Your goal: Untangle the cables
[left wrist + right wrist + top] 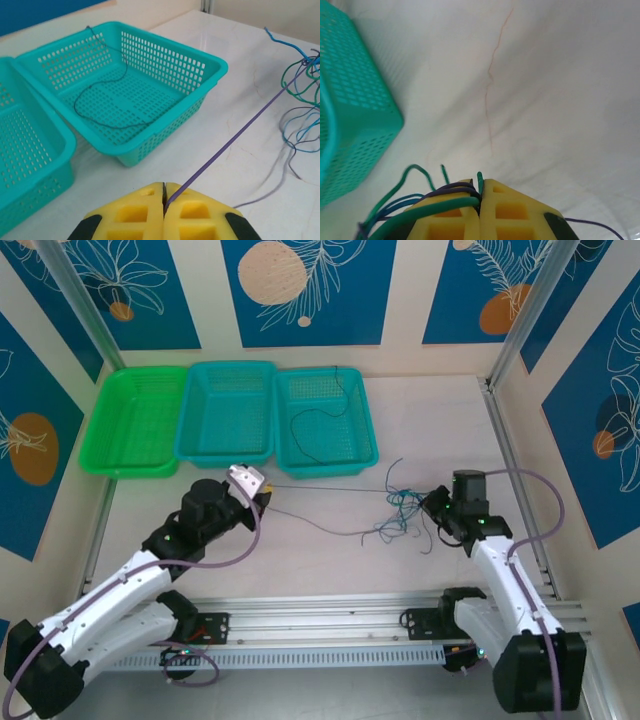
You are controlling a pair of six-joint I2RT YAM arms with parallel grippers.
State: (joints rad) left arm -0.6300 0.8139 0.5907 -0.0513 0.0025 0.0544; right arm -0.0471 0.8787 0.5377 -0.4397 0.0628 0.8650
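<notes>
On the pale desk [330, 565], the left fingers [135, 216] clench a taut purple cable [235, 137] leading right to the tangled cables [400, 512], which the right fingers [515, 212] also clench.

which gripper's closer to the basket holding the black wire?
Left. The left gripper, pinching a purple wire, sits just off that basket's near-left corner; the right gripper, clamping the tangle, is farther right.

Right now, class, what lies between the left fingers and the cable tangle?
One taut purple cable and a slack one over bare table, from left fingers to tangle; the left wrist view shows both.
</notes>
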